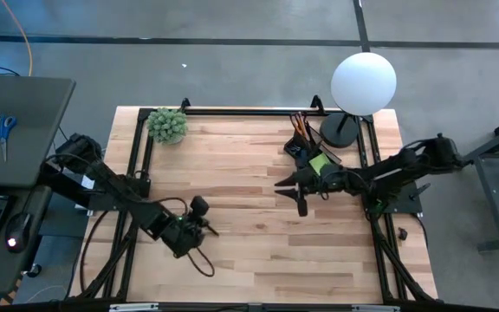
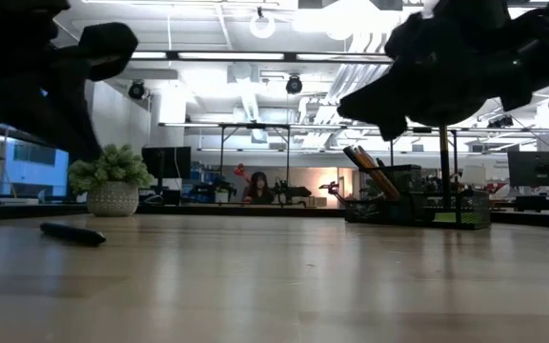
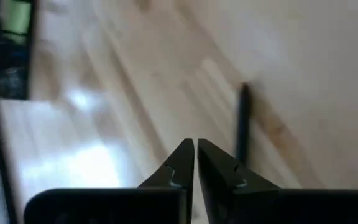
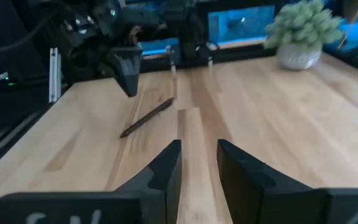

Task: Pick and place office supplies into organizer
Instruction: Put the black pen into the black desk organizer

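A dark pen (image 4: pixel 146 117) lies flat on the wooden table, left of its middle; it also shows in the low view (image 2: pixel 72 232) and the left wrist view (image 3: pixel 243 124). My left gripper (image 3: pixel 195 152) hovers just above and beside it, shut, with nothing between its fingers (image 4: pixel 128 68). My right gripper (image 4: pixel 199 152) stands open over the table's middle (image 1: pixel 289 192), pointing toward the left edge. The black organizer (image 1: pixel 306 139) stands at the back right with pencils (image 2: pixel 370 171) sticking up from it. A lime-green pad (image 1: pixel 319 163) shows by its near side.
A small potted plant (image 1: pixel 168 125) stands at the back left. A white globe lamp (image 1: pixel 362 82) stands at the back right beside the organizer. A black frame (image 1: pixel 249 111) runs along the table's edges. Bare wood (image 1: pixel 258 260) lies toward the near edge.
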